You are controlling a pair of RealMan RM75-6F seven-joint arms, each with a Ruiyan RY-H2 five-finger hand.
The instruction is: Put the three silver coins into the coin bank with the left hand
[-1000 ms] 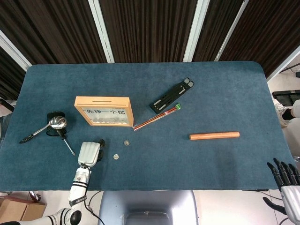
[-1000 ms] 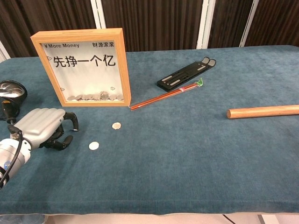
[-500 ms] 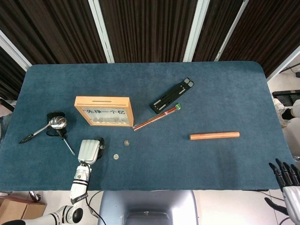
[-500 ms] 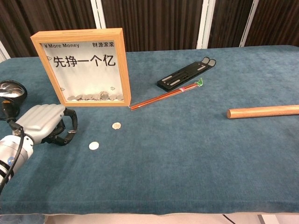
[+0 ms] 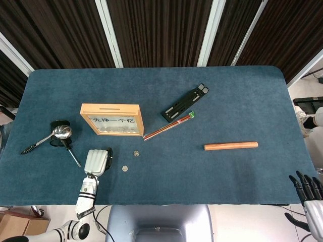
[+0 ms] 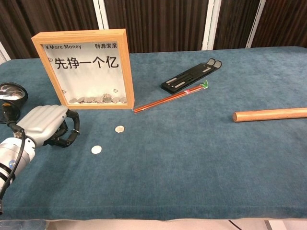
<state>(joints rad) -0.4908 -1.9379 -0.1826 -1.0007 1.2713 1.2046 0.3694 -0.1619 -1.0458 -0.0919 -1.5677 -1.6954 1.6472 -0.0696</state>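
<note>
The wooden-framed coin bank (image 5: 112, 119) (image 6: 86, 69) stands upright at the left, with a pile of coins behind its glass. Two silver coins lie on the blue cloth in front of it: one (image 5: 136, 154) (image 6: 119, 129) nearer the bank, one (image 5: 124, 169) (image 6: 96, 149) closer to me. My left hand (image 5: 97, 161) (image 6: 45, 125) sits just left of them, knuckles up, fingers curled in toward the cloth. No coin shows between the fingers, and what lies under them is hidden. My right hand (image 5: 308, 194) hangs off the table's near right corner, fingers apart and empty.
A metal spoon (image 5: 60, 132) rests on a black object (image 6: 12, 93) at the far left. Red chopsticks (image 5: 169, 126) (image 6: 170, 98) and a black holder (image 5: 185, 102) (image 6: 192, 75) lie right of the bank. A wooden rod (image 5: 230, 146) (image 6: 271, 115) lies further right.
My left hand has crept a little toward the bank and its fingers have curled in tighter. The right hand has barely moved. Both visible coins stayed put.
</note>
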